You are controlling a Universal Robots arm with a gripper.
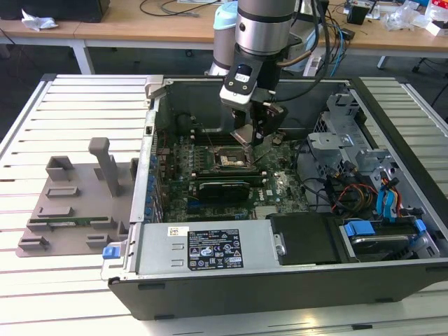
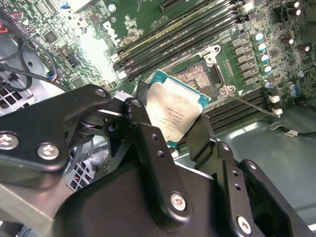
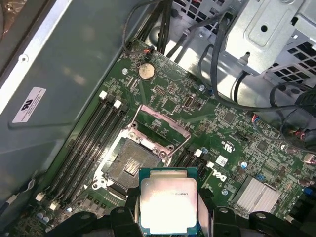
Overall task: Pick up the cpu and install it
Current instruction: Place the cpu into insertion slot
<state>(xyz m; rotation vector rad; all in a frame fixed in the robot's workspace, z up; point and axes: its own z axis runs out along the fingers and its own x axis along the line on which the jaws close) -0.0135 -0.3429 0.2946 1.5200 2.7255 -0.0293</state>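
Observation:
The cpu (image 2: 175,111) (image 3: 169,202), a flat square chip with a silver top and a thin rim, is clamped by its edges between my black fingers (image 2: 143,118) in both wrist views. My gripper (image 1: 253,143) (image 2: 170,123) (image 3: 169,211) hangs inside the open computer case, shut on the chip. The chip is tilted and sits a little above the motherboard. The black socket (image 1: 229,159) (image 2: 197,74) (image 3: 131,165) lies right beside the chip with its metal frame (image 3: 163,131) swung open and nothing in it.
A grey plastic tray (image 1: 70,203) lies on the slatted table at the exterior view's left. Inside the case are memory slots (image 3: 89,143), a power supply (image 1: 203,248), a metal drive cage (image 1: 343,140) and loose cables (image 1: 350,189).

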